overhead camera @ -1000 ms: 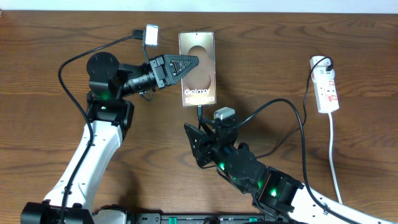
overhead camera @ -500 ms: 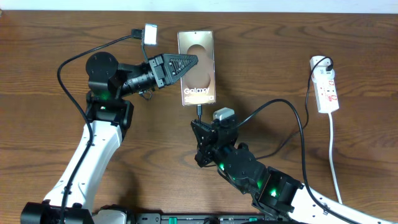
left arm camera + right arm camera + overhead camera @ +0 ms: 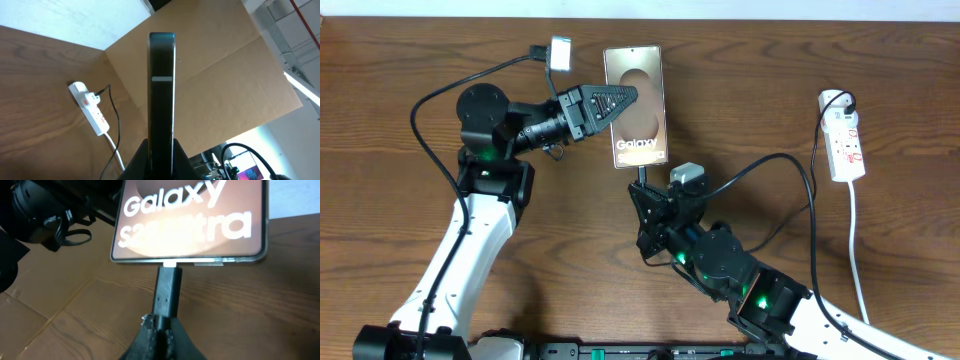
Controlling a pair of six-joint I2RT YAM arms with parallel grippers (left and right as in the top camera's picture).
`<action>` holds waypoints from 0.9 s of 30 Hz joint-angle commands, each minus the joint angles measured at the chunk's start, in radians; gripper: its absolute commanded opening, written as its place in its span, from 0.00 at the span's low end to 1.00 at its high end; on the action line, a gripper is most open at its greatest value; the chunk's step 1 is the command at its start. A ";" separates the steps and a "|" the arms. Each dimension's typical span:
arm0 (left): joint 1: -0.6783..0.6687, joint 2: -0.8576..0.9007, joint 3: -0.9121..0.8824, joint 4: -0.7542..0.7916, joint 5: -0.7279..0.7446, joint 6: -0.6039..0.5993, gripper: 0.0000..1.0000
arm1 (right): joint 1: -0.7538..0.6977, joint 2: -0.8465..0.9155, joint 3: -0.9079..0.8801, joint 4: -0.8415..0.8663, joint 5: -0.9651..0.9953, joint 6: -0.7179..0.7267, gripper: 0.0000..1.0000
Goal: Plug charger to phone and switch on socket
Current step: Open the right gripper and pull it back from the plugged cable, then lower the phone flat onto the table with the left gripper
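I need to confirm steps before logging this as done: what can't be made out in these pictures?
- socket switches: too small in the overhead and left wrist views to read on or off.
- charger tip depth: right wrist view, hidden inside the phone edge.
- charger cable's run: overhead, lost at the right arm.

I count on my table [image 3: 400, 60] | phone [image 3: 636, 110]: 1 | charger [image 3: 167, 292]: 1 | socket [image 3: 846, 145]: 1, with 1 white cord [image 3: 857, 240] | my claws: 2, left gripper [image 3: 632, 98] and right gripper [image 3: 642, 196]
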 commanded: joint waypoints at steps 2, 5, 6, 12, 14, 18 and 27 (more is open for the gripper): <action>-0.010 -0.008 0.021 0.000 0.077 0.025 0.07 | -0.024 -0.011 0.022 -0.023 -0.060 -0.006 0.18; -0.010 -0.008 0.021 0.000 0.040 0.030 0.07 | -0.024 -0.027 0.022 -0.087 -0.087 0.026 0.27; -0.010 -0.008 0.021 -0.001 0.031 0.037 0.07 | -0.024 -0.046 0.022 -0.123 -0.087 0.048 0.32; -0.031 0.000 0.021 -0.242 -0.141 0.134 0.07 | -0.025 -0.224 0.022 -0.307 -0.092 0.057 0.61; -0.060 0.021 0.021 -0.256 -0.156 0.172 0.07 | -0.025 -0.302 0.022 -0.391 -0.053 0.057 0.67; -0.140 0.102 0.021 -0.253 -0.166 0.251 0.08 | -0.025 -0.470 0.022 -0.615 0.075 0.066 0.84; -0.164 0.451 0.021 -0.255 -0.086 0.355 0.07 | -0.024 -0.658 0.022 -0.969 0.150 0.246 0.95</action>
